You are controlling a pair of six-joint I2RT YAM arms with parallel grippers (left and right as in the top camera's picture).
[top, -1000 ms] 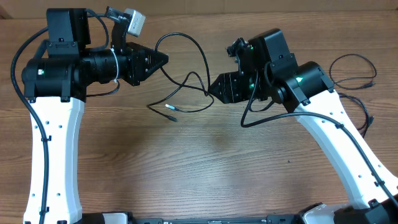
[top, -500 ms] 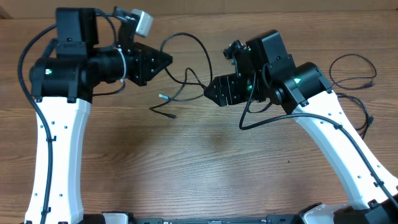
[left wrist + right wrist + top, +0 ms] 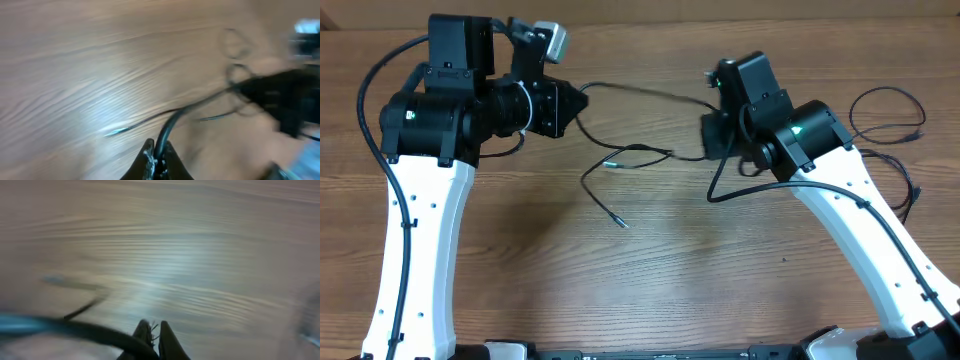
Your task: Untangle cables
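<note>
A thin black cable [image 3: 640, 92] runs nearly straight between my two grippers above the wooden table. My left gripper [image 3: 582, 100] is shut on one end of it; in the left wrist view the cable [image 3: 200, 106] rises out of the pinched tips of the left gripper [image 3: 156, 147]. My right gripper [image 3: 706, 135] points steeply down and is shut on the cable, which crosses its fingers as a blurred cable [image 3: 75, 327] beside the right gripper [image 3: 154, 330]. A lower strand [image 3: 640, 152] hangs off, ending in a silvery plug [image 3: 610, 163] and a second plug [image 3: 623, 222].
Another thin black cable [image 3: 885, 105] lies looped at the table's far right, with more of it trailing [image 3: 905, 175] near the right arm. The arms' own thicker wires run along the white links [image 3: 415, 230].
The right gripper has closed and pulled back to the right. The cable between the grippers has gone from a slack loop to a nearly straight line, and the loose plug ends slid right and nearer.
</note>
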